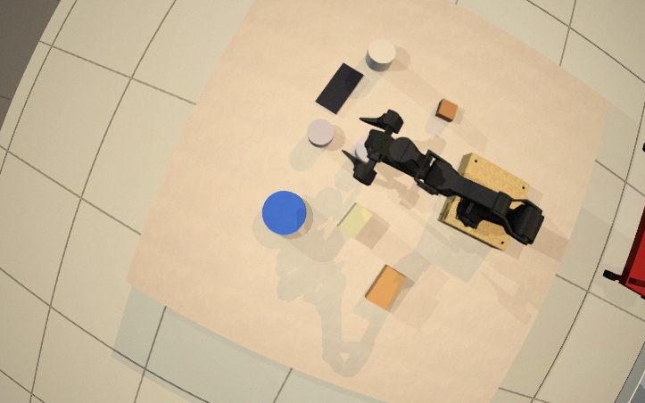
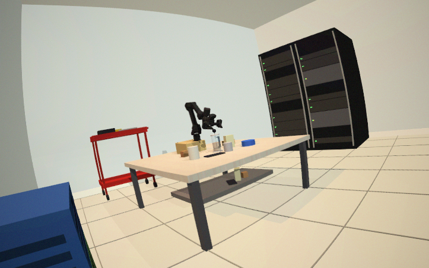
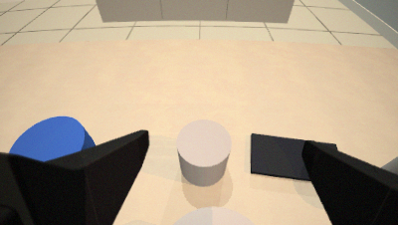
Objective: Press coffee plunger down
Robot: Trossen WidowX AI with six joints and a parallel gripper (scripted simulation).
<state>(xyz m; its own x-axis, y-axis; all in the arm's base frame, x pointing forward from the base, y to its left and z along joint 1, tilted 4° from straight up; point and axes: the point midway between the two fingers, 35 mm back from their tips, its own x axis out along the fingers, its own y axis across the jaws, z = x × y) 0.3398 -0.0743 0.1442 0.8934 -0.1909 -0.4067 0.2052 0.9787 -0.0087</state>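
Note:
The glass coffee press [image 2: 216,143] stands upright on the table. Its pale lid [image 1: 360,149] [image 3: 214,218] shows partly under the gripper and at the bottom edge of the wrist view. The black ball knob [image 2: 214,130] of the plunger stands a short way above the lid; it is hidden in the top view and out of the wrist view. How deep the plunger sits inside the glass is too small to tell. My gripper [image 1: 351,135] [image 3: 225,142] is wide open with nothing between its fingers, above the press. The knob is free of the fingers.
A grey-pink cylinder [image 1: 320,132] [image 3: 204,144] stands just beyond the press. A black slab [image 1: 339,88] [image 3: 279,156] and a white cylinder [image 1: 381,53] are on one side; a blue disc [image 1: 284,212] [image 3: 52,138], a yellow block [image 1: 355,220] and an orange block [image 1: 385,286] on the other.

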